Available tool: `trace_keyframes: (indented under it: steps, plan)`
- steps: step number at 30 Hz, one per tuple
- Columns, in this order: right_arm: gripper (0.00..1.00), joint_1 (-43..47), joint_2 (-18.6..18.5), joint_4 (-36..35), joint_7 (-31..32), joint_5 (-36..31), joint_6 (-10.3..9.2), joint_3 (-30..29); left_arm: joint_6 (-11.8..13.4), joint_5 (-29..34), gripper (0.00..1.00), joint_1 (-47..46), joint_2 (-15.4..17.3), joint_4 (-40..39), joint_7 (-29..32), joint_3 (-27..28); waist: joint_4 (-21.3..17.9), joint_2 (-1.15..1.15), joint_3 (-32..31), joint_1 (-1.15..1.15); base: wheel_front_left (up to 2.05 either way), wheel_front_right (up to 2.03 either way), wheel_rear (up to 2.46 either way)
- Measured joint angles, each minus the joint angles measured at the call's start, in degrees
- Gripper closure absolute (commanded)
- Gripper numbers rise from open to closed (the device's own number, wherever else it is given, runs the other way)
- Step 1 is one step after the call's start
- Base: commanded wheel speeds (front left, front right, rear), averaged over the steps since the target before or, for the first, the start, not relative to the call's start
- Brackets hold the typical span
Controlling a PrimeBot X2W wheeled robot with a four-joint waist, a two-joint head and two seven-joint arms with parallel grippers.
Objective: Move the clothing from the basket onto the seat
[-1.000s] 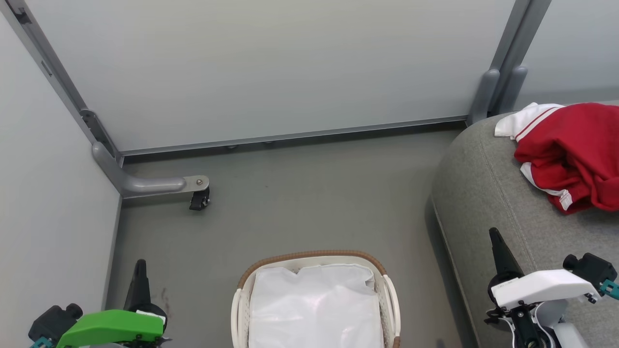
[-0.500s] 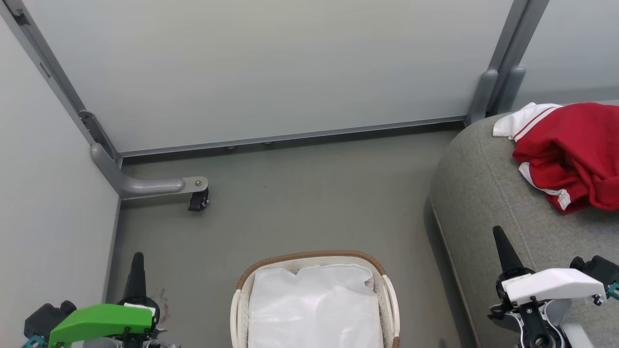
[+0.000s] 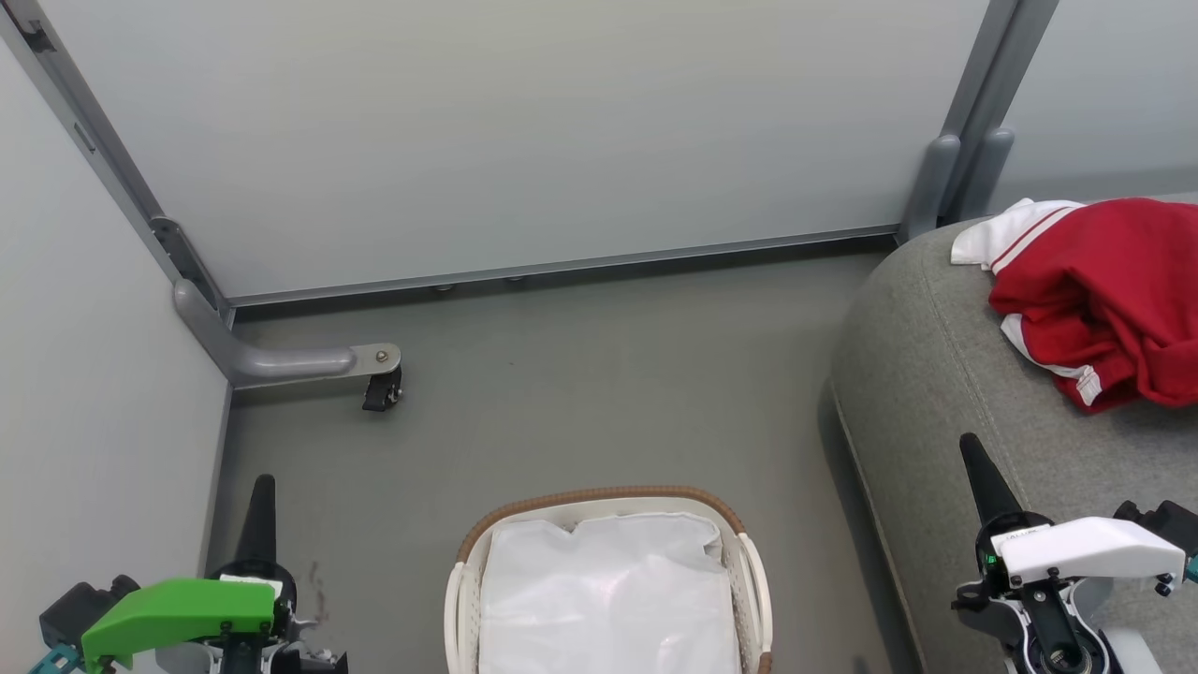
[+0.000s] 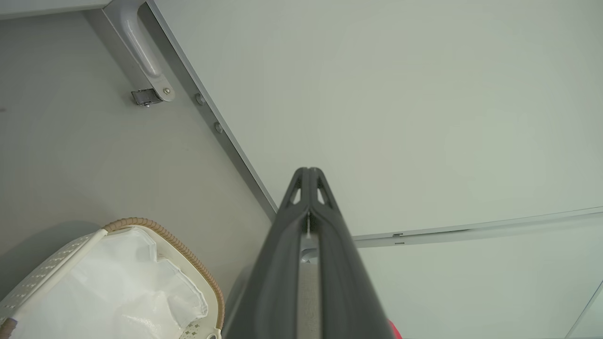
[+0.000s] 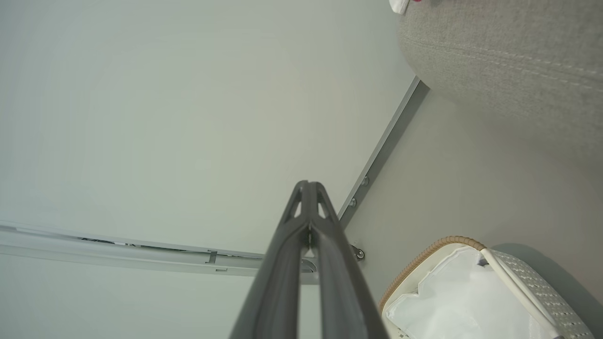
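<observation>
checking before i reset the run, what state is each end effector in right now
Left end effector: closed, holding nothing.
Right end effector: closed, holding nothing.

The floor between the basket and the back panel lies open, wide enough to reach through freely. On the right the seat rises as a big obstacle (the clothing lies on its top), and at the left a grey bracket with a caster sticks out onto this floor.
</observation>
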Motion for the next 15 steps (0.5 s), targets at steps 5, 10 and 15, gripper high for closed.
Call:
trace_keyframes:
  steps: [5,10,15]
  plan:
    - [1.0,0.0,0.0,-0.3,0.6,2.5,0.0,-0.3,0.0,-2.3,1.0,-0.3,0.0,-0.1,0.8,0.4,-0.1,0.0,0.0,0.0,0.0,0.0,0.0]
    - [1.0,0.0,0.0,-0.5,1.3,4.9,0.0,-0.6,0.0,-4.3,1.0,-0.7,0.0,-0.2,1.4,0.6,-0.2,0.0,-0.1,0.0,0.0,0.0,0.0]
    - [1.0,0.0,-0.1,-0.7,2.0,7.1,0.0,-0.9,-0.1,-6.5,1.0,-0.9,0.0,-0.4,2.0,0.9,-0.2,0.0,-0.1,0.0,0.0,0.0,0.0]
